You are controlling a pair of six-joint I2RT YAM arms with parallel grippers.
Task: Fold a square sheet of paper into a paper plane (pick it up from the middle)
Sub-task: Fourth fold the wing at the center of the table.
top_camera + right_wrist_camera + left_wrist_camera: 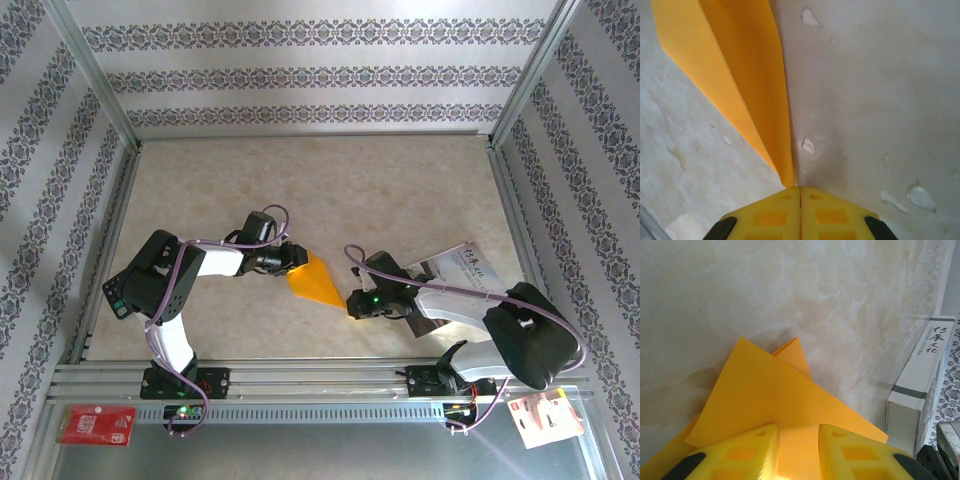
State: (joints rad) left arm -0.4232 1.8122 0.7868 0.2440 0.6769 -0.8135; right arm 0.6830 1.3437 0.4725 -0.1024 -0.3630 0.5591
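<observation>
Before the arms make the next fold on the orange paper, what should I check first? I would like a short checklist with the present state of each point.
1. The right gripper is shut on the narrow tip of the orange paper: ok.
2. The left gripper grips the paper: not ok; its jaws stand apart over the sheet.
3. The left gripper presses the paper onto the table: cannot tell.
4. Folded layers are there: ok; one flap lies over another in the left wrist view.
5. The paper is apart from the white printed box: ok.
6. The shape is a narrow dart: not ok; it is a broad triangle.
</observation>
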